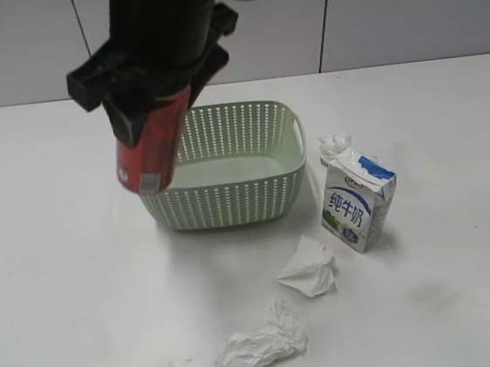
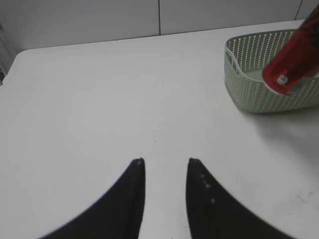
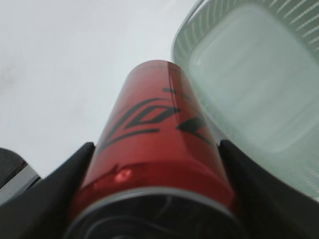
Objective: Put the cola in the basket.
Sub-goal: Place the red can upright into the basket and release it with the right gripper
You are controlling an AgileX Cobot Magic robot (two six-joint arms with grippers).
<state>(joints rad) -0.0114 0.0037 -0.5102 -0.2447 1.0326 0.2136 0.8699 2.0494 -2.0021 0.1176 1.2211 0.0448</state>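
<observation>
My right gripper [image 1: 146, 115] is shut on the red cola can [image 1: 147, 152] and holds it tilted in the air over the left rim of the pale green basket [image 1: 230, 204]. The right wrist view shows the can [image 3: 149, 134] between the jaws [image 3: 155, 152], with the basket [image 3: 249, 84] below to the right. The left wrist view shows the can [image 2: 294, 57] at the basket's [image 2: 249, 84] near wall. My left gripper [image 2: 164, 162] is open and empty over bare table, well left of the basket.
A white-and-blue milk carton [image 1: 357, 204] stands right of the basket. Crumpled white tissues lie behind the carton [image 1: 335, 145], in front of the basket [image 1: 308, 269] and nearer the front edge [image 1: 260, 344]. The table is white.
</observation>
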